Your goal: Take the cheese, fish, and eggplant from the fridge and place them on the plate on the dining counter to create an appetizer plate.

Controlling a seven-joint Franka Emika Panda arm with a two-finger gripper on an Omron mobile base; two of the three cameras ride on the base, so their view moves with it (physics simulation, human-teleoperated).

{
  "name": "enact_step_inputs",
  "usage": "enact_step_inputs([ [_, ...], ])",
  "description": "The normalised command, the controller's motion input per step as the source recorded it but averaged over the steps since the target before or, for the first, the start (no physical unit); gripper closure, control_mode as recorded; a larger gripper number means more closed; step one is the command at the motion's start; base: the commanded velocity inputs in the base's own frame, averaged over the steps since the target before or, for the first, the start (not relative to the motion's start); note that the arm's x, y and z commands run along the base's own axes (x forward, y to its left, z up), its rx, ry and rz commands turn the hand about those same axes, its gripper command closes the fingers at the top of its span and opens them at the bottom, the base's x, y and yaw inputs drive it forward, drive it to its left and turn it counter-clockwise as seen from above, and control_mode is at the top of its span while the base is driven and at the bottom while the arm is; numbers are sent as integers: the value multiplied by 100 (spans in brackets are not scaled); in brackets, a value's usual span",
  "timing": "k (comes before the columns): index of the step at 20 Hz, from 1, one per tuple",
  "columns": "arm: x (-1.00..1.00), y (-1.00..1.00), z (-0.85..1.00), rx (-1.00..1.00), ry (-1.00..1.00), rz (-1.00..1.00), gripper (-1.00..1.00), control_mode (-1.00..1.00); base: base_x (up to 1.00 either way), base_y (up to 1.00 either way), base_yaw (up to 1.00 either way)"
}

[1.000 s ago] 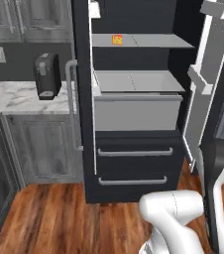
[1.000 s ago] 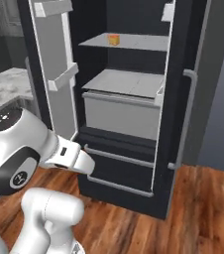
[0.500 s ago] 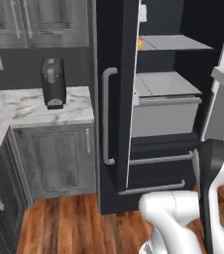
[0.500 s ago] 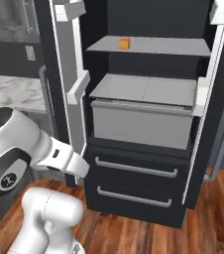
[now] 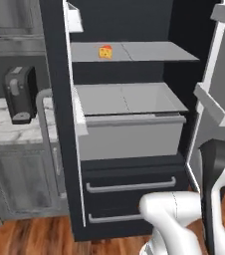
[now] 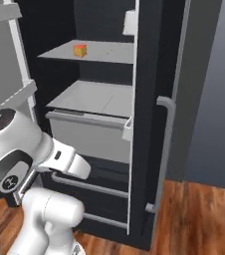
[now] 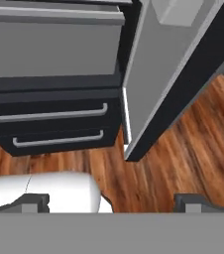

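Coffee machine (image 5: pixel 20 94), black, possibly a grinder, upright on marble bench (image 5: pixel 5 132); grey cabinets (image 5: pixel 22 187) beneath; wood floor (image 7: pixel 183 158) in reddish-brown planks.

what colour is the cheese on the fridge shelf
Yellow-orange with darker spots; the cheese shows best in the left base view.

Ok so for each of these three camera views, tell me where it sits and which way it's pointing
Left base view: behind the arm on its left, facing the open fridge, cheese on its upper shelf; white arm links at lower right.
Right base view: behind the arm on its right, facing the same fridge past its door; arm links at lower left.
Hand view: on the hand, looking low at the fridge drawers and wood floor; open gripper, fingertips at the bottom.
Both base views share the cheese and shelves.
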Motion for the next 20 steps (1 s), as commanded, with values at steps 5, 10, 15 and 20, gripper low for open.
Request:
enact_step_inputs([
  [5,0,0,0,0,0,0,-100,100,77,0,13],
  [10,0,0,0,0,0,0,-100,100,97,74,0],
  [15,0,0,0,0,0,0,-100,100,99,54,-1],
  [20,0,0,0,0,0,0,-100,100,100,-3,0],
])
